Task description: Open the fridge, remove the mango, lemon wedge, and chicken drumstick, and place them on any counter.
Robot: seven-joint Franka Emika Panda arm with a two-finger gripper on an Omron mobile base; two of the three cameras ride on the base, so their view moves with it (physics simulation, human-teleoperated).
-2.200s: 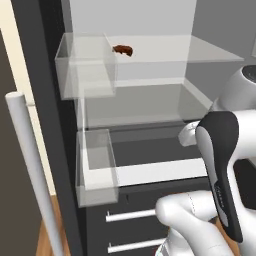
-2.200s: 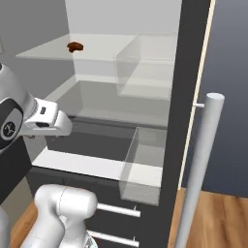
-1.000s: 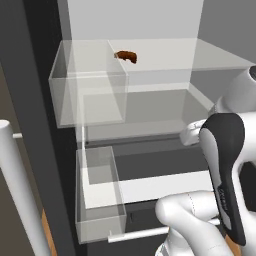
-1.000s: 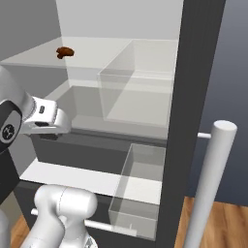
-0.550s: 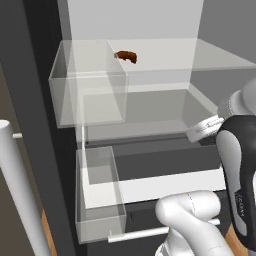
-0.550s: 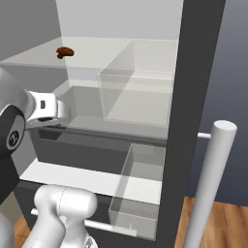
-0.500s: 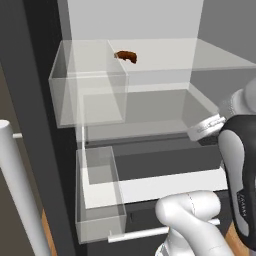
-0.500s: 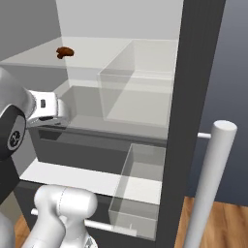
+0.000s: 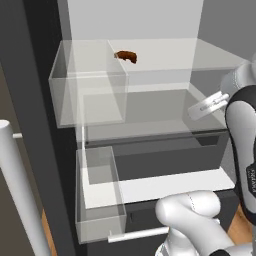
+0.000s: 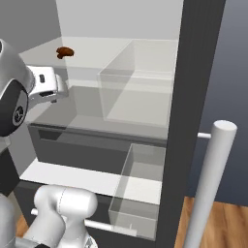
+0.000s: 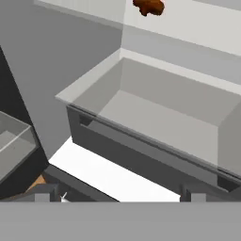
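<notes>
Since the earlier frames the base has closed in on the open fridge point(image 9: 45, 150) and the empty, wide-open gripper point(image 10: 62, 92) has lifted toward the chicken drumstick point(image 9: 126, 56) on the upper shelf, likely the next pick.

floor point(image 10: 220, 218): wooden planks | wall point(image 10: 232, 87): dull blue-grey, behind fridge door

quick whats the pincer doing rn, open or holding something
Pincer: open, holding nothing, facing into the fridge below the shelf with the chicken drumstick.
</notes>
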